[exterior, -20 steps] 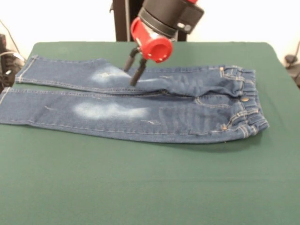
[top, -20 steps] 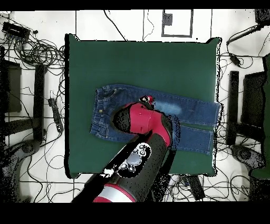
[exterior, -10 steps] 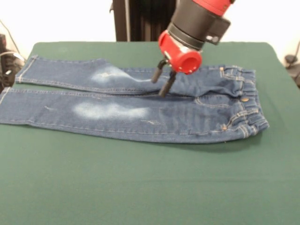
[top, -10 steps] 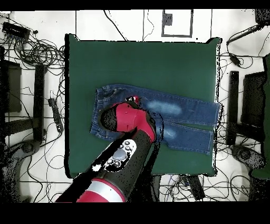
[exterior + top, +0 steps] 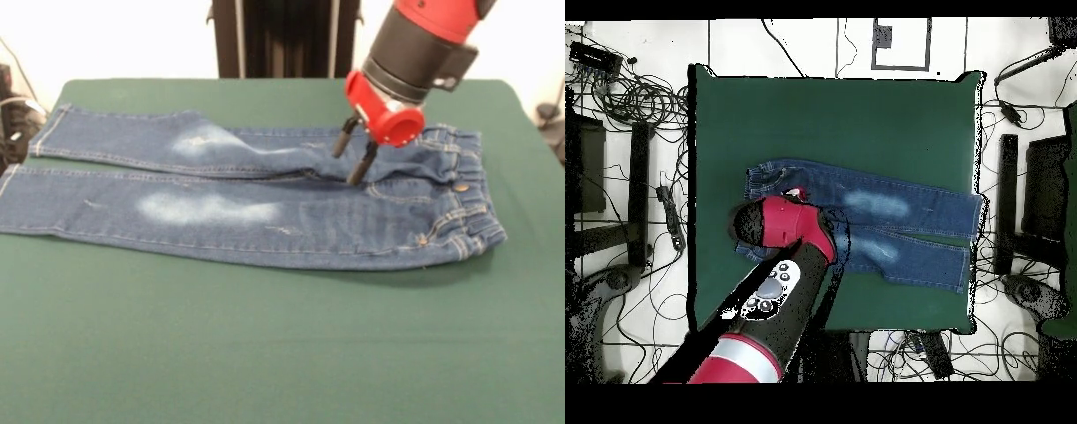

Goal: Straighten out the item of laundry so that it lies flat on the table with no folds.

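The item of laundry (image 5: 229, 208) is a small pair of blue jeans with whitish thigh patches, spread across the table (image 5: 282, 353) with legs to the left and waistband to the right in the front view. A few wrinkles show near the crotch. My gripper (image 5: 351, 161) hovers over the upper thigh beside the crotch, its two dark fingers (image 5: 360, 166) apart and open, holding nothing, tips at or just above the denim. From overhead the jeans (image 5: 895, 215) lie mid-table, and the red arm head covers the gripper (image 5: 797, 192) near the waistband.
Dark green table (image 5: 835, 110) with rounded corners is only a little wider than the jeans are long. Cables (image 5: 625, 100) and dark equipment (image 5: 1035, 200) lie on the floor around it. A black post (image 5: 265, 35) stands behind the far edge.
The gripper has swept along the jeans from the faded thigh patch toward the waistband end, staying open. The jeans look unmoved.
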Motion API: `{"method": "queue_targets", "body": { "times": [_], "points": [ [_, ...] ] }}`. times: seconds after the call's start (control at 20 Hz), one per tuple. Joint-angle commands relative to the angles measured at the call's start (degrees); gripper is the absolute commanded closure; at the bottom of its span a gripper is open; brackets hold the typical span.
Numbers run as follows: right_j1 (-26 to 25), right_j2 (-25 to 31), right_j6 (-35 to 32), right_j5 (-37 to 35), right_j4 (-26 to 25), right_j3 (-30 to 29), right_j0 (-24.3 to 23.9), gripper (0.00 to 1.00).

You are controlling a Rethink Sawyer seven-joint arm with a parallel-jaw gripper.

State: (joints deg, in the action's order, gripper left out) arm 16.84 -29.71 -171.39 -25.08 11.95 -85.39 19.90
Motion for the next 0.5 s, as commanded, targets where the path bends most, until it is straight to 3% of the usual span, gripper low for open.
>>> {"method": "queue_targets", "body": {
  "times": [0.05, 0.25, 0.5],
  "points": [
    [-6.22, 11.10, -9.04, -9.04, 5.84, 2.78, 2.02, 0.00],
    [-8.29, 12.44, -9.88, -10.10, 7.64, 3.98, 2.00, 0.00],
    [-10.81, 14.24, -10.71, -5.60, 10.49, 4.57, 2.39, 0.00]
  ]
}}
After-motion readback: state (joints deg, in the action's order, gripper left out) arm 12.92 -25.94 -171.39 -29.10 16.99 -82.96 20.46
